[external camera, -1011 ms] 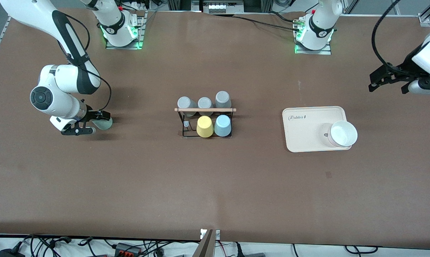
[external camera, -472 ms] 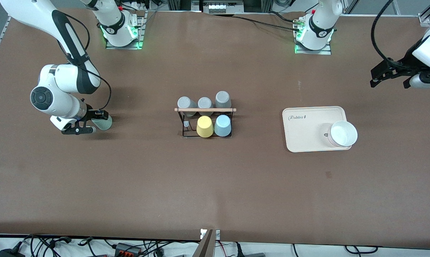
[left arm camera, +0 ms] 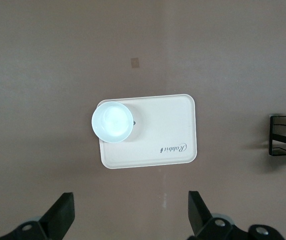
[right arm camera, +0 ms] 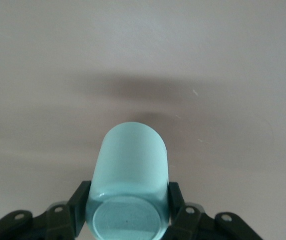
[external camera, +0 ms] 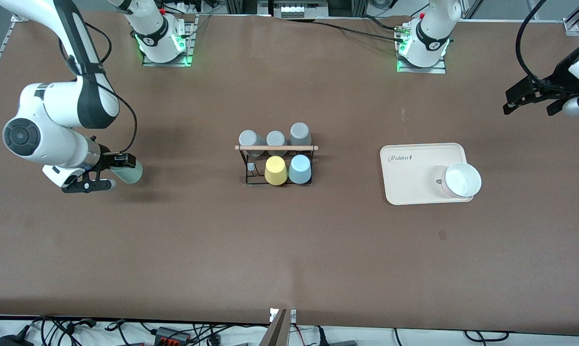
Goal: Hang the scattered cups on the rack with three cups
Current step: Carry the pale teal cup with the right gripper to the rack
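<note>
My right gripper (external camera: 110, 171) is shut on the pale mint green cup (external camera: 127, 173) and holds it on its side, up in the air over the table near the right arm's end. In the right wrist view the cup (right arm camera: 131, 160) sits between the fingers of the gripper (right arm camera: 128, 212). The black wire rack (external camera: 276, 148) stands mid-table with three grey cups, a yellow cup (external camera: 275, 170) and the light blue cup (external camera: 299, 169) on it. My left gripper (external camera: 534, 98) is open and empty, in the air over the left arm's end of the table; it also shows in the left wrist view (left arm camera: 130, 215).
A beige tray (external camera: 414, 173) with a white bowl (external camera: 461, 180) lies between the rack and the left arm's end. The left wrist view shows the tray (left arm camera: 167, 130), the bowl (left arm camera: 112, 121) and the rack's edge (left arm camera: 277, 135).
My right gripper has risen with the mint green cup and shifted toward the right arm's end of the table. My left gripper has drifted a little toward its end of the table.
</note>
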`<state>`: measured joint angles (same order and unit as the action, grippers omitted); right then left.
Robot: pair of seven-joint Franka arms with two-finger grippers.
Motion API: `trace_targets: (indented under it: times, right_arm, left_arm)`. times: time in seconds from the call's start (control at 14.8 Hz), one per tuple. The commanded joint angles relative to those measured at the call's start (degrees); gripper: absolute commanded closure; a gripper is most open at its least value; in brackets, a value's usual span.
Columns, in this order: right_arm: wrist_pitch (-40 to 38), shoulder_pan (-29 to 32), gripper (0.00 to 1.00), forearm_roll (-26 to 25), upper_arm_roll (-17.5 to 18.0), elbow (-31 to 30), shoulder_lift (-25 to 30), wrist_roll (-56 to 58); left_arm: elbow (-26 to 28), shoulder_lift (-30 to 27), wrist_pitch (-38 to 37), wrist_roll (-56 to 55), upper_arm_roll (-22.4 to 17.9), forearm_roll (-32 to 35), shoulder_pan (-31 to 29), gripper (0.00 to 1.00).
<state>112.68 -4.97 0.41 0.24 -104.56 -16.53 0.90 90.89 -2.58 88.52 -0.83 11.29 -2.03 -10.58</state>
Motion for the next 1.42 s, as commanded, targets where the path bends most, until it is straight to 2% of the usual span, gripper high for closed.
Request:
trace_targets:
  times: [0.0,0.34,0.61,0.81,1.35]
  right_arm:
    - [-4.7,-6.7,0.79,1.4,0.0,8.2,-2.4,-6.8]
    - [-6.2,-18.2,0.79,1.4,0.0,15.4,-5.6,-19.7]
    - [-5.6,-24.5,0.79,1.5,0.0,21.6,-10.2,-31.5]
    - [-4.8,-26.8,0.79,4.5,0.0,24.0,-12.5,-39.1]
    - [-2.3,-29.1,0.79,4.7,0.0,25.3,-16.3,-43.3]
  left_arm:
    - [-3.3,1.9,-3.4,0.1,0.2,-0.8,-0.2,0.00]
    - [-3.4,2.0,-3.3,-0.5,0.2,0.2,-0.1,0.00]
    - [-3.2,1.9,-3.4,0.0,0.3,-0.1,-0.3,0.00]
    - [-3.0,1.9,-3.5,-0.5,0.2,-0.3,-0.3,0.00]
    - [-3.2,2.0,-4.2,0.1,0.4,-0.4,-0.3,0.00]
